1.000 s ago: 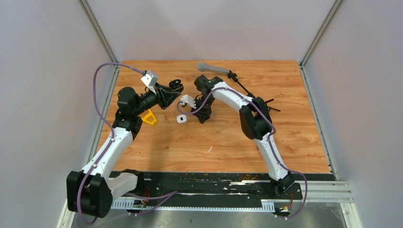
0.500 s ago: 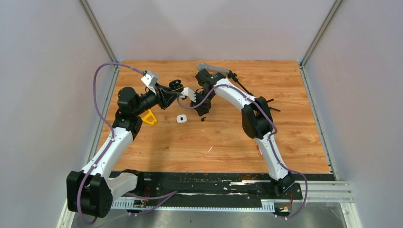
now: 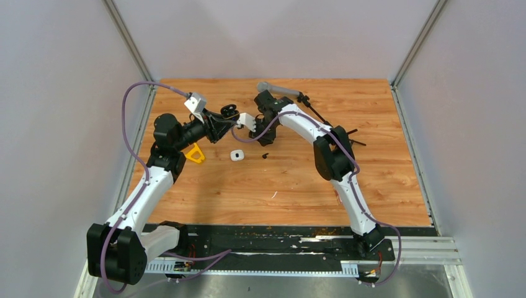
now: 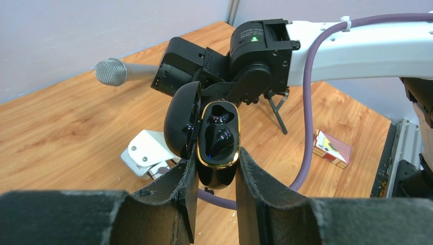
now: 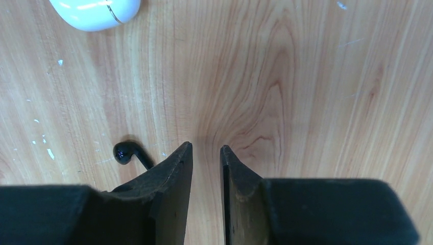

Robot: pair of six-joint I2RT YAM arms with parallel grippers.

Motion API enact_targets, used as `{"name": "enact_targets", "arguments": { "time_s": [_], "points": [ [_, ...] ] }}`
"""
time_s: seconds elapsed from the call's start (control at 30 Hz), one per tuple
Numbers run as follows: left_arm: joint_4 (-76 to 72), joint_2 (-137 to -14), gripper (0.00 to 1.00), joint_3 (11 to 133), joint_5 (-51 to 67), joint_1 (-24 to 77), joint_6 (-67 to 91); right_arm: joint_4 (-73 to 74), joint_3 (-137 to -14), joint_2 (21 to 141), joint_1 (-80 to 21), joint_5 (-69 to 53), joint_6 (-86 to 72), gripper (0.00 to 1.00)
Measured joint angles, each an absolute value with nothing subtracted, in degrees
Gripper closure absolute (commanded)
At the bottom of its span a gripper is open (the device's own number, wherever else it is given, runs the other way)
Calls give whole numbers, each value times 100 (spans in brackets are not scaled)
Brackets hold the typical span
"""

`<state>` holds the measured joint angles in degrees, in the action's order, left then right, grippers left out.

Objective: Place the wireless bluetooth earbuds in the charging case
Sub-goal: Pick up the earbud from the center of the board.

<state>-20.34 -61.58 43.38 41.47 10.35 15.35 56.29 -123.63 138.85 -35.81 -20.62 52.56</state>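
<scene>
My left gripper point(image 4: 214, 168) is shut on a black charging case point(image 4: 218, 148) with a gold rim. It holds the case in the air with the lid open, and one black earbud point(image 4: 218, 139) sits inside. In the top view the case point(image 3: 229, 110) is at the back left. My right gripper point(image 5: 206, 150) hovers over the wood with its jaws a narrow gap apart and nothing between them. A second black earbud point(image 5: 125, 152) lies on the table just left of its left finger, also seen from above point(image 3: 265, 154). No white earbuds show.
A closed white case point(image 3: 236, 155) lies on the table, also in the right wrist view point(image 5: 94, 9). A microphone point(image 3: 276, 89) on a small black stand point(image 3: 350, 133) is at the back. A yellow piece point(image 3: 195, 153) lies left. A small red box point(image 4: 332, 148) lies beyond the right arm.
My right gripper has moved back towards the held case. The black earbud, hidden under it before, now lies bare on the wood. My left arm has not moved.
</scene>
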Motion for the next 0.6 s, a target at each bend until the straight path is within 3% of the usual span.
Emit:
{"name": "enact_targets", "arguments": {
  "time_s": [0.6],
  "points": [
    [-2040,-6160,100,4338,4147,1035,1559,5673,-11701,13644,-3605,-2008,5387,73]
  ]
}}
